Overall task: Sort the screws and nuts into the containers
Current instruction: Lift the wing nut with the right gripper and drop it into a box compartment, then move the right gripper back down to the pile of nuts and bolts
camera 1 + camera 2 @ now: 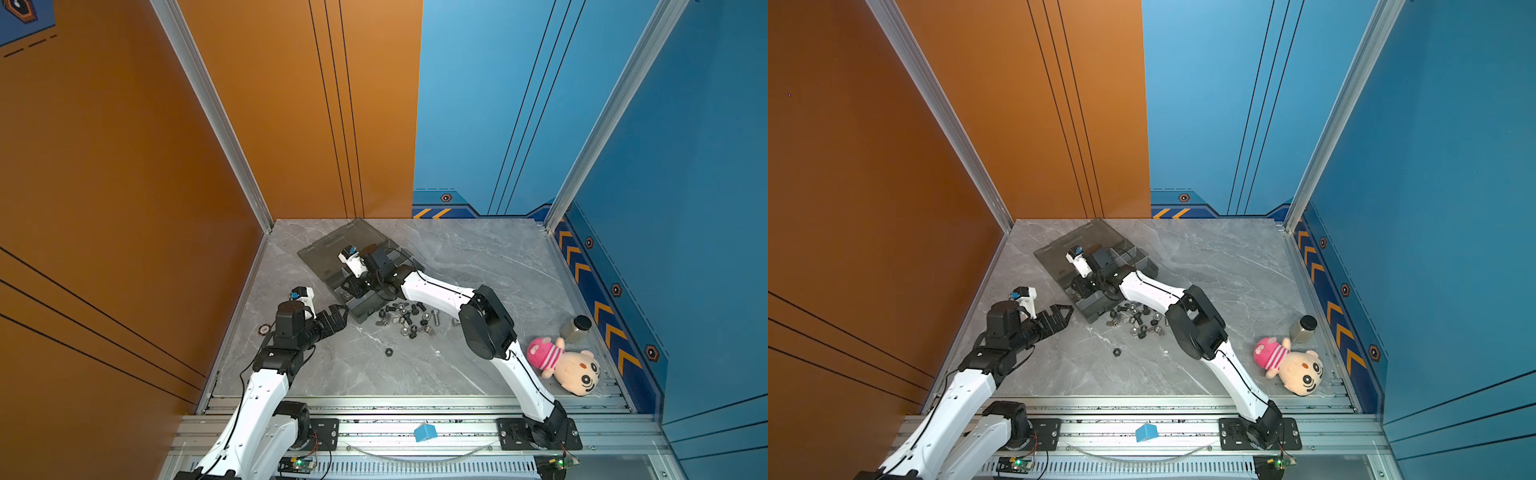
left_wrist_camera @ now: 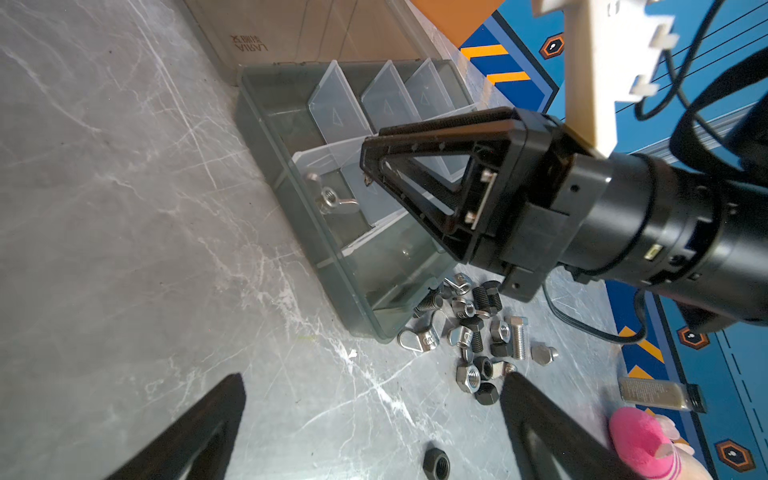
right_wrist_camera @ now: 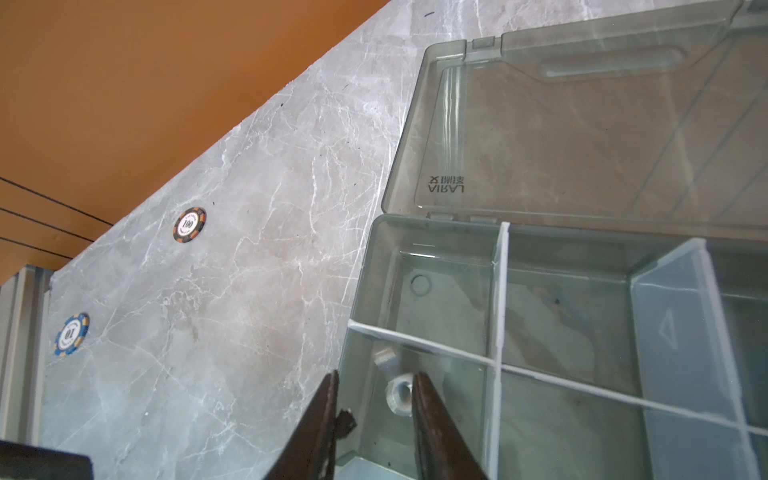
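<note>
Hovering over the smoky-grey organizer box (image 2: 307, 241), the right gripper (image 3: 376, 376) showed its jaws just a narrow way apart, and they gripped nothing! Right under the tips, a silver wing nut (image 2: 330, 199) lay on the floor of a compartment against the box's short end wall, the one on the left arm's side; in the right wrist view the nut showed through the gap between the two fingers. The lid (image 1: 332, 241) lay flat open behind the box. Over on the other side, the left gripper (image 1: 340, 318) hung above the marble table (image 1: 457, 257), jaws spread wide, empty, just beside the box's near corner. And the rest of the screws and nuts (image 1: 405, 318) sat in a loose heap on the table by the box's near side, with one black nut (image 1: 389, 352) off on its own, nearer the front edge.
</note>
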`<state>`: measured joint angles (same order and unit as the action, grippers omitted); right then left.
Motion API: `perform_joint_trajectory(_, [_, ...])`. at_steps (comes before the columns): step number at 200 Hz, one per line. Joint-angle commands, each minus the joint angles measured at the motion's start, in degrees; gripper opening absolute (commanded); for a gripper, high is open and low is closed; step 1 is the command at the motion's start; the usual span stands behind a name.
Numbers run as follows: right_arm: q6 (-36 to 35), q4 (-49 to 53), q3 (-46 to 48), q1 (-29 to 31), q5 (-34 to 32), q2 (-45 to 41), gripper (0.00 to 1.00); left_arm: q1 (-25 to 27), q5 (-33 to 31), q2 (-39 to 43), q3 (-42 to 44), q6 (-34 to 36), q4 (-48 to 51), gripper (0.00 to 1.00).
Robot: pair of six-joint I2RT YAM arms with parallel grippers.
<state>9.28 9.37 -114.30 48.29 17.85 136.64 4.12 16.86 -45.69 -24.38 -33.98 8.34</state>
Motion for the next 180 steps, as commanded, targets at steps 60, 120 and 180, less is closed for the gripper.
perform_joint_trajectory(60, [5.74,-5.85,14.64,-2.61,-0.72,-13.41,0.38,-0.69,1.94,0.65,0.95,-0.91,-1.03,0.98])
perform_joint_trajectory(120, [3.38,3.05,28.52,-2.29,-3.44,-29.79,0.41,-0.71,2.1,0.01,2.13,-2.45,-3.09,0.98])
perform_joint_trajectory(180, [4.35,4.43,41.54,-0.33,-8.39,-37.29,0.44,-0.6,2.55,-1.7,2.01,-3.39,-3.76,0.98])
